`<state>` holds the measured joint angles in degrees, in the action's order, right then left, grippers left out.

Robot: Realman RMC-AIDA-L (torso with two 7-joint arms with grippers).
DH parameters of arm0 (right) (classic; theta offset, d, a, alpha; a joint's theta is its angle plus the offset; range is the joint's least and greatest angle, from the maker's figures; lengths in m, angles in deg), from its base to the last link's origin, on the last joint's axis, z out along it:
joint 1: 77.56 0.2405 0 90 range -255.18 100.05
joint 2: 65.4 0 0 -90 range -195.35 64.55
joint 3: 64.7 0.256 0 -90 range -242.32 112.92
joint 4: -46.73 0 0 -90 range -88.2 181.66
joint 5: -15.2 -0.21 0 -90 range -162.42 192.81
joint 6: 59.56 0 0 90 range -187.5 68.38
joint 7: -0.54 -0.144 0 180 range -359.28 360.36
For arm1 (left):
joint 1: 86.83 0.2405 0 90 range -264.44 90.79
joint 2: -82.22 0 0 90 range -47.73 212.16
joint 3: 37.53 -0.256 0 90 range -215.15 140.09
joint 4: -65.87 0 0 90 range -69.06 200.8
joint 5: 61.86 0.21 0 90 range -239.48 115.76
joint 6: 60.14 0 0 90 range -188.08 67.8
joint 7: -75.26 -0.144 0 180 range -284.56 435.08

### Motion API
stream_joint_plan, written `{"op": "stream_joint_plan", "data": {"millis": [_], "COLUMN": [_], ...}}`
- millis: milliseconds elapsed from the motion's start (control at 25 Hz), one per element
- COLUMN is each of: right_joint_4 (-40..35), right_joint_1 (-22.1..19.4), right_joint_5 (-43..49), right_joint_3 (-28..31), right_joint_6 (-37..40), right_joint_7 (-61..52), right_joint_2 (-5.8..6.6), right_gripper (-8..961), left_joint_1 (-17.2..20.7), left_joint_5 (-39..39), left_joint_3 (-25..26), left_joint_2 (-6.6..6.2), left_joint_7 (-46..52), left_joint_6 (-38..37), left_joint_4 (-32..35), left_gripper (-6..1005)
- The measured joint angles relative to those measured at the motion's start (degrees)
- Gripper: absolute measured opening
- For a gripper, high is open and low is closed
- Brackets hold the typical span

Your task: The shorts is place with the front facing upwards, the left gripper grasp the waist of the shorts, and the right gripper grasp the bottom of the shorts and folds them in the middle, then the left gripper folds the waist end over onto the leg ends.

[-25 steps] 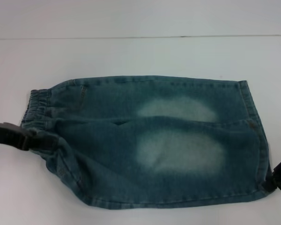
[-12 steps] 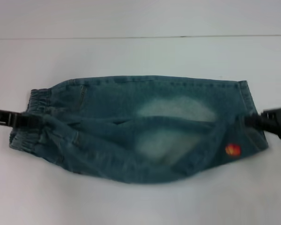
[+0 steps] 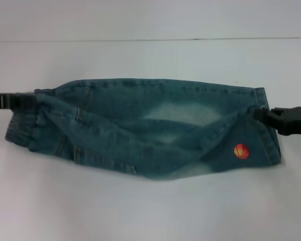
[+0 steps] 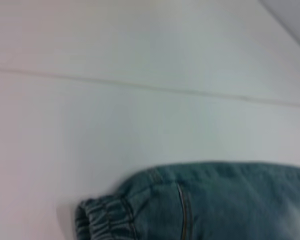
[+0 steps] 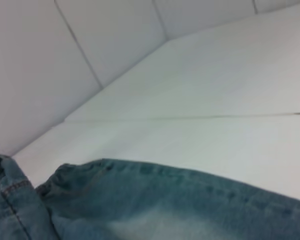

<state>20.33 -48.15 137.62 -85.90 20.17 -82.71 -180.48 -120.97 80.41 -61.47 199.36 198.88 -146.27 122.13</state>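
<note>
Risk: the black two-fingered left gripper (image 3: 25, 102), pinching the gathered elastic waist (image 3: 21, 131) at the left, and the black right gripper (image 3: 261, 115), clamped on the stitched leg hem (image 3: 263, 108) at the right, could lay the near half skewed or let the denim slip, leaving edges misaligned. The blue-green washed denim shorts (image 3: 140, 125) lie centrally on the white table (image 3: 150, 206), near half lifted toward the far edge, pale faded patches partly covered, orange-red round patch (image 3: 241, 151) showing near the right end
</note>
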Motion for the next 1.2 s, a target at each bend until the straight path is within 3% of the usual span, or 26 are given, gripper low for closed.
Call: {"op": "stream_joint_plan", "data": {"millis": [200, 400, 920, 1120, 1200], "right_joint_4": [0.5, 0.6, 0.9, 1.2, 1.2], "right_joint_1": [-0.2, -0.4, -1.0, 0.0, 0.5], "right_joint_5": [-2.2, -3.4, -10.6, -11.0, -11.0], "right_joint_3": [0.4, 0.4, 0.4, -0.7, -1.4], "right_joint_6": [-1.9, -2.0, -0.3, -3.1, -5.1], "right_joint_7": [2.3, 3.4, 7.4, 7.7, 7.8], "right_joint_2": [-0.31, -0.28, -0.40, -0.80, -1.30], "right_gripper": [35, 34, 34, 35, 35], "left_joint_1": [0.5, 0.9, 0.7, -0.2, -0.5], "left_joint_5": [-2.4, -4.3, -10.3, -10.7, -11.3], "left_joint_3": [4.7, 5.2, 5.1, 4.3, 3.5], "left_joint_2": [-0.89, -1.03, -0.60, -0.37, 0.29], "left_joint_7": [-0.3, -0.5, -1.1, -2.2, -2.8], "left_joint_6": [0.5, 1.5, 7.0, 9.5, 10.2], "left_joint_4": [-2.0, -2.3, -4.2, -6.1, -6.3], "left_gripper": [52, 53, 54, 54, 54]}}
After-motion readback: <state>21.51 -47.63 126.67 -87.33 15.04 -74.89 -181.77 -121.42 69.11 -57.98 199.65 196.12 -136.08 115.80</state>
